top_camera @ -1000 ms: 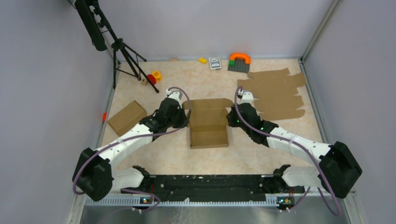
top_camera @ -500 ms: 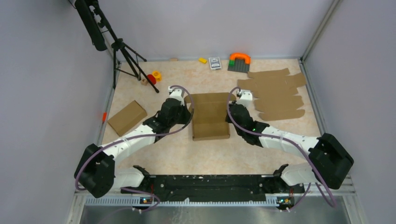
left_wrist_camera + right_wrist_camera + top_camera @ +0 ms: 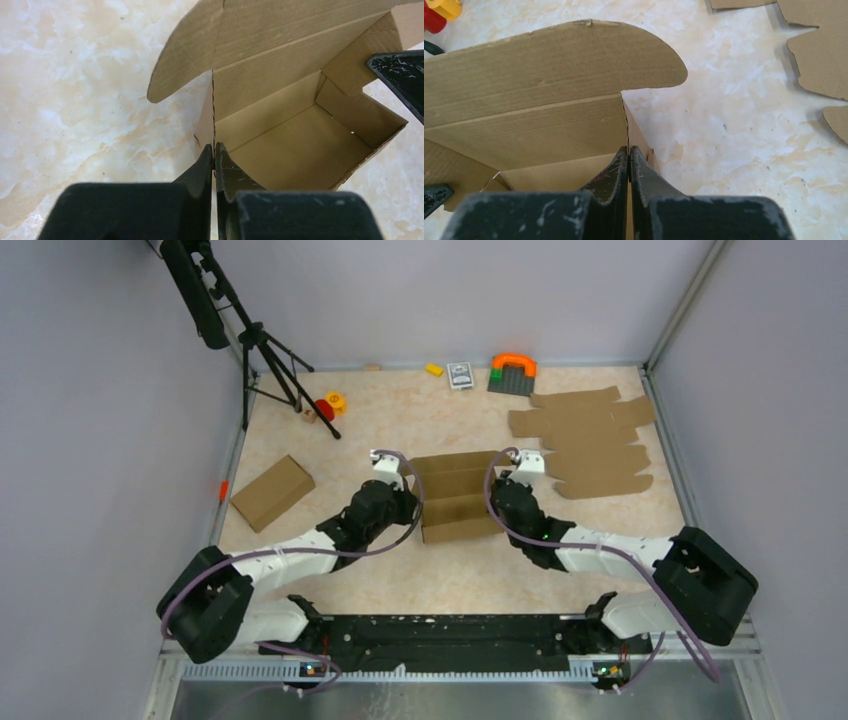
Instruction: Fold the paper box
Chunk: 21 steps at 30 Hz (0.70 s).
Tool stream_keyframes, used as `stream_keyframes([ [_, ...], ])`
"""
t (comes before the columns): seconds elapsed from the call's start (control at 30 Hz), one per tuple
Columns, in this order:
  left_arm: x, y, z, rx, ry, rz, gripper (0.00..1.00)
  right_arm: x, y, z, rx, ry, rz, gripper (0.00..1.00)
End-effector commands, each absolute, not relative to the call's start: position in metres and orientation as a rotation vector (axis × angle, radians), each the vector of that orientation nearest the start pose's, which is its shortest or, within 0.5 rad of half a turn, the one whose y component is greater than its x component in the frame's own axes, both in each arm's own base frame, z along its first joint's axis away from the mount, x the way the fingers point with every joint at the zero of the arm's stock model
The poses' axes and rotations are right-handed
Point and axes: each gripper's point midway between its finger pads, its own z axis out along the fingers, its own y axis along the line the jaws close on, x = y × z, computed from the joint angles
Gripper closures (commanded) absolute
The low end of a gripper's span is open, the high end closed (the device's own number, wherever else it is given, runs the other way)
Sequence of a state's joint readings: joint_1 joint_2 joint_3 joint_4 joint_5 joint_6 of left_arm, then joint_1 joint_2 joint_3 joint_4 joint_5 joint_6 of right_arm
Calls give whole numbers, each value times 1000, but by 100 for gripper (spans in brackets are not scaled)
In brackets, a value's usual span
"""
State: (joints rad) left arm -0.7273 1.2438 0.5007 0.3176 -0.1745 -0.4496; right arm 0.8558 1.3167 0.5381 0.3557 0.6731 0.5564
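Left hand (image 3: 214, 152), right hand (image 3: 629, 155) astride paper box (image 3: 455, 502) walls, seemingly tight

The left arm (image 3: 285, 560) and right arm (image 3: 615, 558) are white with black joints; purple cables (image 3: 416, 495) trail along them; the black fingers (image 3: 197, 172) look scuffed.

place: robot lab | signs: grey partition walls (image 3: 100, 460) — camera tripod (image 3: 262, 345)
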Motion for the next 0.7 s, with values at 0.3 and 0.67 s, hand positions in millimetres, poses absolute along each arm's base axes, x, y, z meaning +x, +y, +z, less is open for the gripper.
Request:
stream_keyframes([
  [0.3, 288, -257, 140, 84, 2098, -616, 100, 279, 224, 124, 67, 1859, 402, 100],
  [0.67, 284, -256, 147, 67, 2134, -615, 100, 280, 229, 156, 83, 1819, 442, 100],
])
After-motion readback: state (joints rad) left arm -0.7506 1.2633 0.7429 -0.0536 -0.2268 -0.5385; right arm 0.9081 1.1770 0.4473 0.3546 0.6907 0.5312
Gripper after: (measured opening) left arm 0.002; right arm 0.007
